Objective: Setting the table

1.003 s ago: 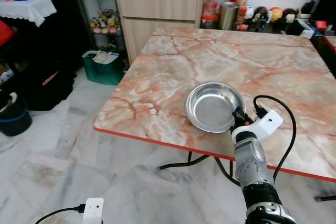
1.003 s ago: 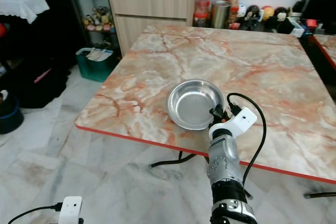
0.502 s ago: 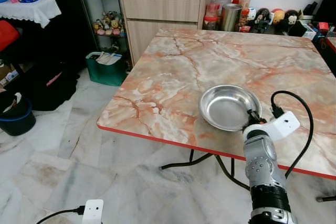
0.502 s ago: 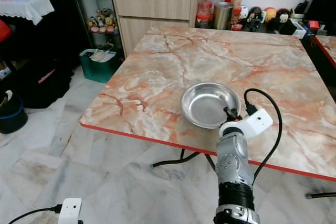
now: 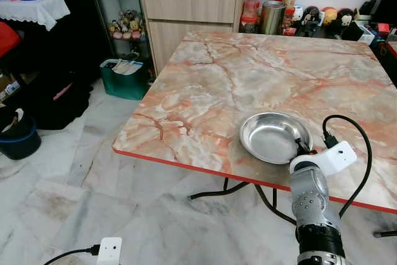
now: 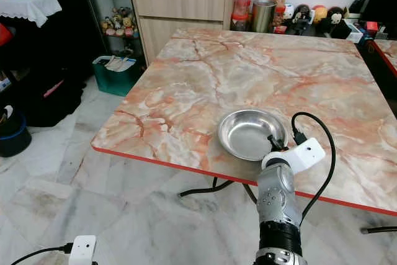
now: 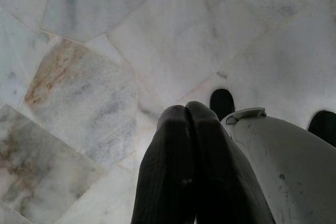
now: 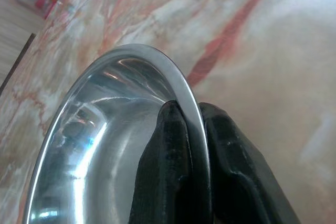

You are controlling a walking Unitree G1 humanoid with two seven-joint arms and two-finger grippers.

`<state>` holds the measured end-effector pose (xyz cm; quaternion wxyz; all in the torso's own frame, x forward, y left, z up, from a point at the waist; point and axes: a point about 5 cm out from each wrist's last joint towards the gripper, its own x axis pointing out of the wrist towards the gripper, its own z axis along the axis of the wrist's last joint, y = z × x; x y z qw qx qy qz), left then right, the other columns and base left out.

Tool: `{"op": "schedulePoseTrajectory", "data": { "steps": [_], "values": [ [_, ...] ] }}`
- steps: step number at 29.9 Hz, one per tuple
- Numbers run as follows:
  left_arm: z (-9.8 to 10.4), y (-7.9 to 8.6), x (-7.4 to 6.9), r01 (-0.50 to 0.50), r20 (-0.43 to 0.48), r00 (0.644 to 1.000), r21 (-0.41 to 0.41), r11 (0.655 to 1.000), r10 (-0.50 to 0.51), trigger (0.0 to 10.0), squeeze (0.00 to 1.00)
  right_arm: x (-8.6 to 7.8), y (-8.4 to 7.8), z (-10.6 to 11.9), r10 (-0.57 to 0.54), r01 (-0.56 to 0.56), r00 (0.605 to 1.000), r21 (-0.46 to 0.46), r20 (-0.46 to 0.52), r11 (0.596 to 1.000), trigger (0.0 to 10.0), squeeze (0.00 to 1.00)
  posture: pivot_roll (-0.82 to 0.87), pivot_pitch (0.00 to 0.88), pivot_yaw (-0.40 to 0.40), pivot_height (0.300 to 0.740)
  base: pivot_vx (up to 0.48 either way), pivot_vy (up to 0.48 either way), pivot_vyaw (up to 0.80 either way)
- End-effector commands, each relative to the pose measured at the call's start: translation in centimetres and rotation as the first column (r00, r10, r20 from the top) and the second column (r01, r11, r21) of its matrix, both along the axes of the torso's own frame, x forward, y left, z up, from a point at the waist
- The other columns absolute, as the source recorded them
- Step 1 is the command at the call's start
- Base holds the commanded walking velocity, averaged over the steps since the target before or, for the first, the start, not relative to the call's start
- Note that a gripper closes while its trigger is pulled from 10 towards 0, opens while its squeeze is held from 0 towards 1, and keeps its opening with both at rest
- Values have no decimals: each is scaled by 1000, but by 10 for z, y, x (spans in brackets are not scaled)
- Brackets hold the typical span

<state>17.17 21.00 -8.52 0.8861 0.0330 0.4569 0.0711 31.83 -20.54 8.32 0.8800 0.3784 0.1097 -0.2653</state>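
Steel bowl (image 8: 105, 145) rim between right claw (image 8: 193, 129) fingers

Round steel bowl (image 5: 273, 136), polished and mirror-bright, smooth inside, with reflections streaking the wall; thin shiny rim pinched between the matt black, faintly ribbed rubbery fingers (image 8: 170, 156) of the right gripper (image 8: 191, 129). Glossy pink-and-cream marble-look table top (image 5: 248, 85), veined in rust, edged with a smooth red band, lower centre of the frame. Brushed silver metal forearm (image 5: 310, 200) with white plastic housing (image 5: 335, 156) and a black rubber-coated cable (image 5: 360, 172). Polished white-grey marble floor tiles (image 5: 80, 203), lower left. Pale matt wood-grain cabinet (image 5: 192, 10) under a glass top, upper centre. Left gripper (image 7: 187, 116): matt black fingers with fine ribbing, beside scuffed off-white plastic.
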Motion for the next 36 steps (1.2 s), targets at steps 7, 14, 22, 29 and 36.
{"op": "schedulePoseTrajectory", "data": {
  "steps": [7,14,22,29,36],
  "values": [
    [-2,4,-6,-5,-33,999,4,1000,6,10000,0,-3,2,-2,-28,29,999,57,-18,998,10000,0,21,28,8,740,0,0,0],
    [-2,4,-5,-4,-31,1000,4,1000,4,10000,0,-4,0,-2,-40,41,999,58,-24,997,10000,1000,23,27,8,740,0,0,0],
    [-2,4,-5,0,-30,1000,4,1000,0,10000,0,-5,-2,-3,-51,53,998,67,-31,996,10000,1000,20,26,7,740,0,0,0],
    [-2,4,-5,-1,-29,1000,6,1000,2,10000,0,-1,-4,4,-34,33,999,46,20,998,10000,1000,23,28,6,740,0,0,0],
    [-2,3,-5,-1,-29,1000,3,1000,1,10000,0,3,0,18,17,-17,994,-4,109,1000,10000,361,20,27,7,740,0,0,0]
  ]
}}
